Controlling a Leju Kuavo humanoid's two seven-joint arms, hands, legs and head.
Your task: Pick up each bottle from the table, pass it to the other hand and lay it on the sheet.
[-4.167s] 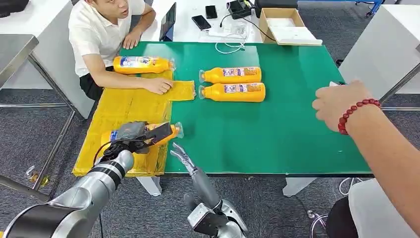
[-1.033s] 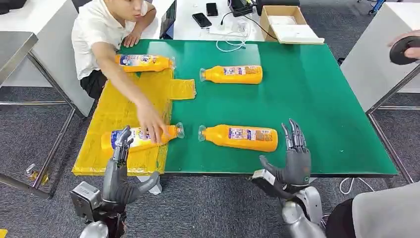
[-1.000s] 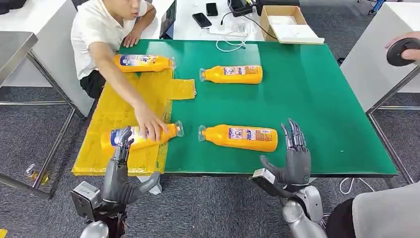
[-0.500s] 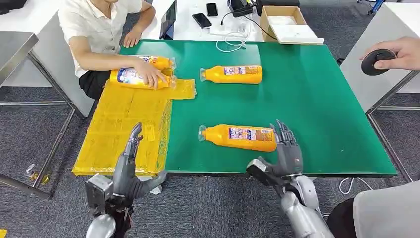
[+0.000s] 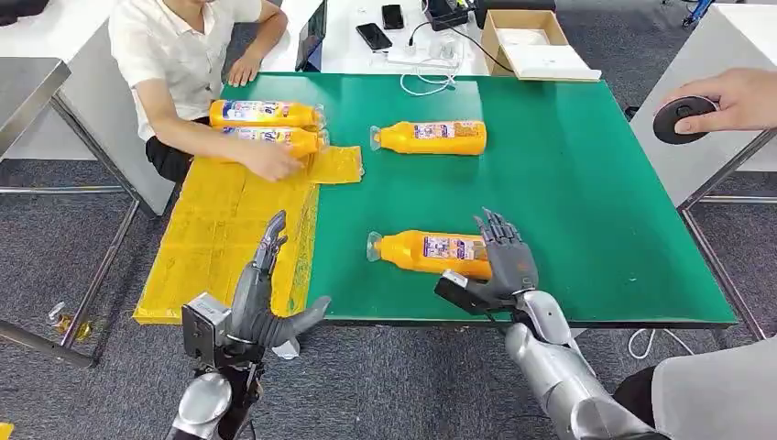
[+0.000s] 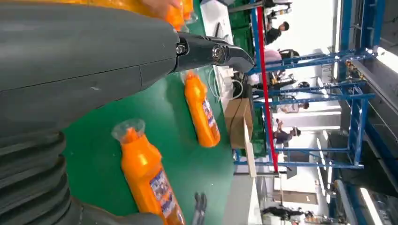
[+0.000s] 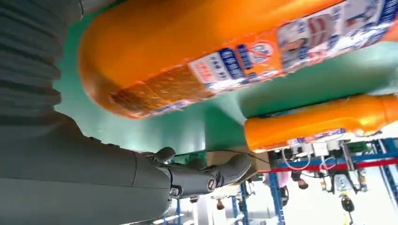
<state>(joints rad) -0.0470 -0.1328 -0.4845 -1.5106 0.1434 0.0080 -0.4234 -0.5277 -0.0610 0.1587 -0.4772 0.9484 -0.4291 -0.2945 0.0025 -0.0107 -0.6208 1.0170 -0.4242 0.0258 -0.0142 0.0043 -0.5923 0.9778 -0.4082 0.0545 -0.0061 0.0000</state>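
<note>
Right hand (image 5: 502, 261) now at base of near bottle (image 5: 431, 253) on green table (image 5: 586, 192), fingers spread, not yet gripping. Left hand (image 5: 266, 293) open, empty, beside yellow sheet (image 5: 220, 229). Pickup imminent.

The green-topped rectangular table (image 5: 568, 174) carries a crinkled yellow plastic sheet (image 5: 229, 229) along its left side. Two orange plastic bottles lie side by side at the sheet's far end, the farther bottle (image 5: 261, 113) just behind the nearer one (image 5: 275, 137), with a seated person's hand (image 5: 270, 165) just in front of it. A third orange bottle (image 5: 431, 137) lies right of them on the bare table, well apart. A fourth orange bottle (image 5: 426, 252) lies near the front edge, the robot's right hand (image 5: 499, 266) at its base end. The left hand (image 5: 261, 298) is at the sheet's front right corner.
</note>
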